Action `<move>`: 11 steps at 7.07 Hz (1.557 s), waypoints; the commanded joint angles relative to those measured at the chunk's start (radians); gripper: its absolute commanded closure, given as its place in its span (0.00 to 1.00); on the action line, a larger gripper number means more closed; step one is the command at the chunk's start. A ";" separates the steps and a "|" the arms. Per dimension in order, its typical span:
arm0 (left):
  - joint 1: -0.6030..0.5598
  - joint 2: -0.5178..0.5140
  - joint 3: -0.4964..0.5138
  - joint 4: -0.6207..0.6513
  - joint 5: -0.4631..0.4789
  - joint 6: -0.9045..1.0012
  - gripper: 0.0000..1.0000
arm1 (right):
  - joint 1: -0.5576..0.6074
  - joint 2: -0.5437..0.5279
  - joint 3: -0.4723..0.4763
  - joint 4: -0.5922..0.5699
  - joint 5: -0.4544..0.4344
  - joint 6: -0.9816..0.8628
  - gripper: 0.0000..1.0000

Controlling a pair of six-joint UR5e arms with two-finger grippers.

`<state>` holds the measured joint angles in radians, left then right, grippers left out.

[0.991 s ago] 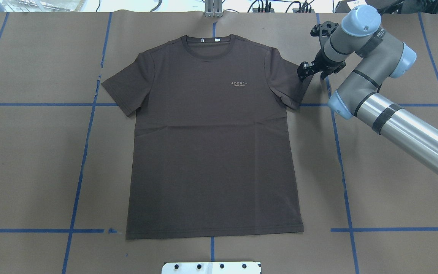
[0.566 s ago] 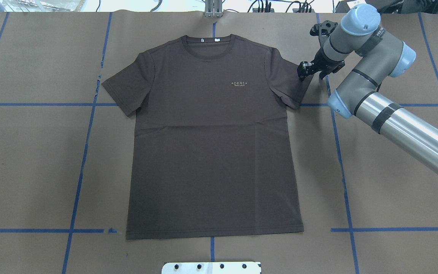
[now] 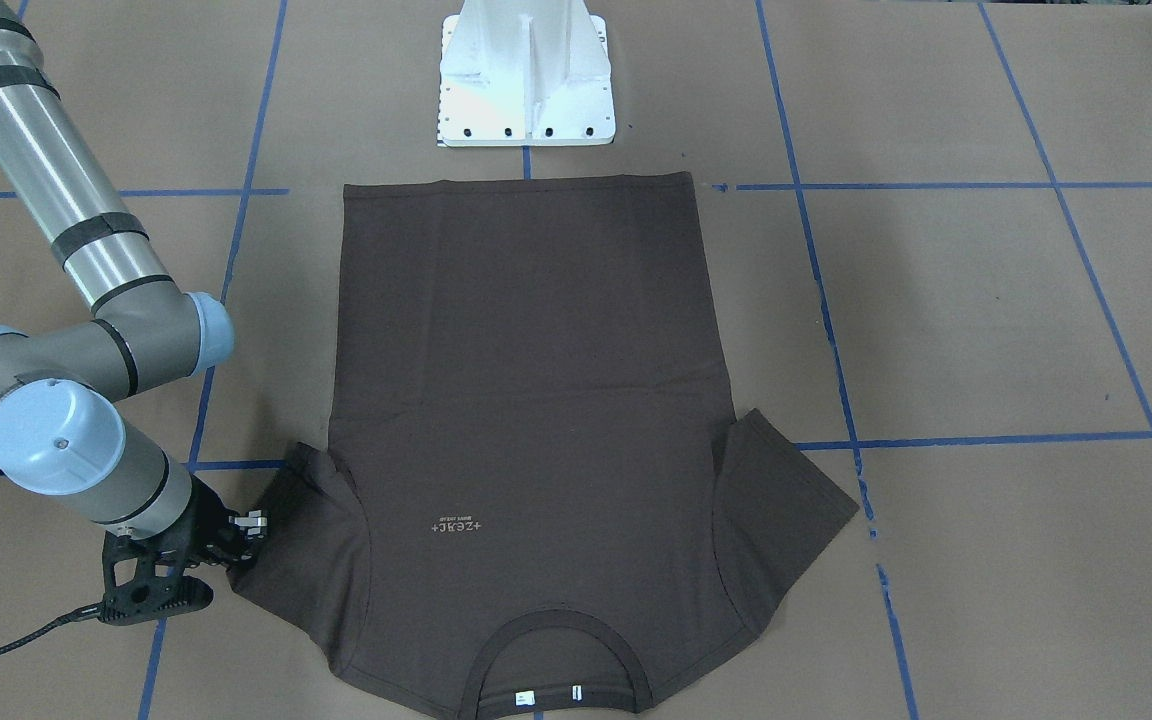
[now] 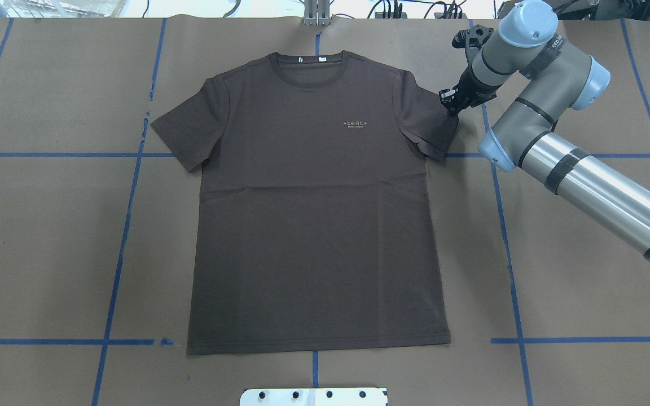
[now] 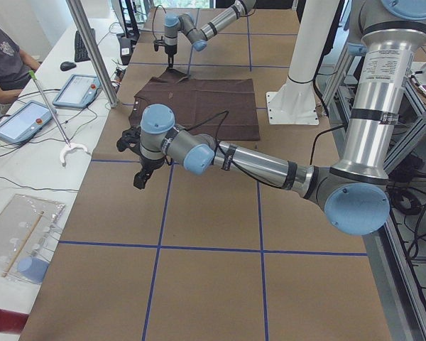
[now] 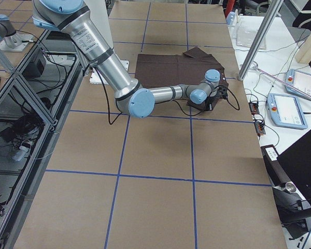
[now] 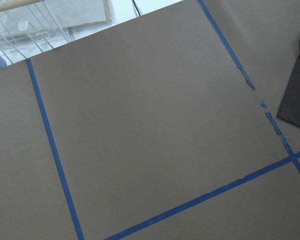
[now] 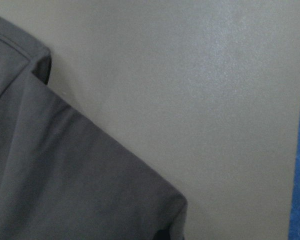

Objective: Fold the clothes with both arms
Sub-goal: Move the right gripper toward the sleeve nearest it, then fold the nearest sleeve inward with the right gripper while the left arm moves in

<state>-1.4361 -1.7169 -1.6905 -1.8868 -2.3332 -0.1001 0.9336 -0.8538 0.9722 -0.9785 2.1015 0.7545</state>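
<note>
Dark brown T-shirt (image 4: 313,225) lies flat, front up, mid-table on the brown paper (image 4: 37,242), its collar away from the robot. The right gripper (image 4: 450,105) sits at the edge of the sleeve (image 4: 429,127) on the robot's right. The left gripper (image 5: 140,177) hangs over bare paper, well apart. I cannot tell how far either one's fingers are spread.

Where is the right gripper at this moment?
In the overhead view the right gripper is on the right side, at the outer edge of the sleeve of the T-shirt on that side.
</note>
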 commanded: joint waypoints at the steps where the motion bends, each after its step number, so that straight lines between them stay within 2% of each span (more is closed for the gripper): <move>1: 0.000 -0.004 0.000 0.002 0.000 -0.001 0.00 | 0.005 0.041 0.009 -0.002 0.008 0.003 1.00; 5: -0.001 -0.006 0.005 0.000 0.000 0.000 0.00 | -0.033 0.180 0.023 -0.029 0.019 0.112 1.00; 6: -0.001 -0.006 0.005 0.000 0.000 0.003 0.00 | -0.068 0.205 0.019 -0.034 -0.032 0.130 1.00; 7: -0.001 -0.007 0.006 0.000 0.002 0.003 0.00 | -0.125 0.216 0.016 -0.037 -0.135 0.152 1.00; 8: -0.001 -0.010 0.009 0.000 0.000 0.000 0.00 | -0.151 0.228 0.004 -0.036 -0.194 0.157 1.00; 9: -0.001 -0.013 0.008 0.002 0.000 -0.003 0.00 | -0.153 0.226 0.003 -0.035 -0.198 0.157 0.01; 11: 0.000 -0.018 0.012 0.002 0.000 -0.001 0.00 | -0.153 0.226 0.005 -0.031 -0.199 0.160 0.00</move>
<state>-1.4372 -1.7322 -1.6809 -1.8855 -2.3325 -0.1019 0.7829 -0.6287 0.9766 -1.0124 1.9063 0.9113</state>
